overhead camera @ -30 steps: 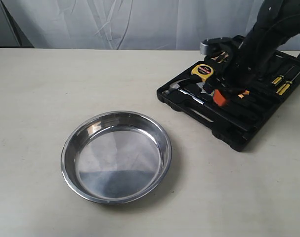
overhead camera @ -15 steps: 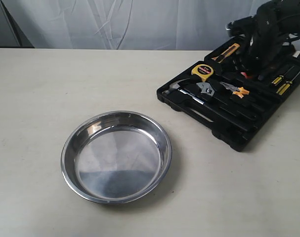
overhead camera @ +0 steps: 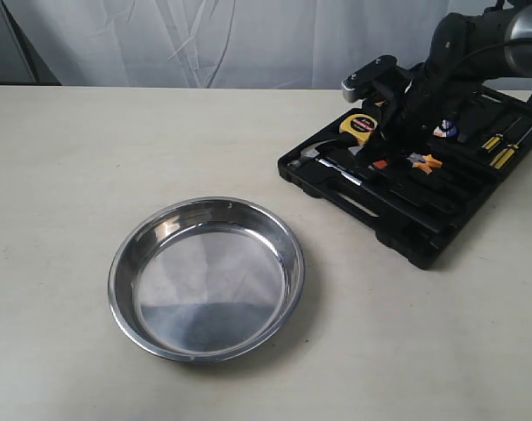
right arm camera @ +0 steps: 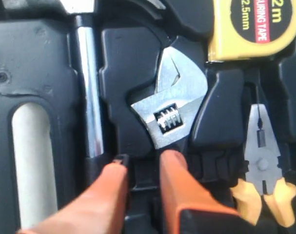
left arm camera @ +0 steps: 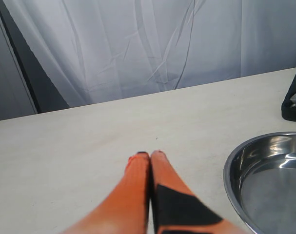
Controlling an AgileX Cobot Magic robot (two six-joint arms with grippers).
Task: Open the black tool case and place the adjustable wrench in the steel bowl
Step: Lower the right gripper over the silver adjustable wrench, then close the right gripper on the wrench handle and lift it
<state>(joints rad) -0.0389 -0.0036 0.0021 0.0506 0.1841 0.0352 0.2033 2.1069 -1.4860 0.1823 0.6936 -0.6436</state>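
- The adjustable wrench (right arm camera: 173, 109) lies in its recess in the open black tool case (overhead camera: 423, 239), between the hammer (right arm camera: 87, 97) shaft and the pliers (right arm camera: 261, 170).
- Right gripper (right arm camera: 145, 160): the fingers are narrowly parted just below the wrench's head. I cannot tell whether they pinch the handle.
- Left gripper (left arm camera: 148, 155): closed and empty over the table (overhead camera: 73, 175), near the steel bowl (overhead camera: 209, 281).

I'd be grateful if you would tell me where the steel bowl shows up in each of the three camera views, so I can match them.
Exterior view: the steel bowl sits left of centre, in the lower half.
Left wrist view: only part of it shows, cut off at the picture's lower right corner.
Right wrist view: not in it.
Shared landmark: the black tool case, a sliver at the left wrist picture's right edge, filling the right wrist picture.
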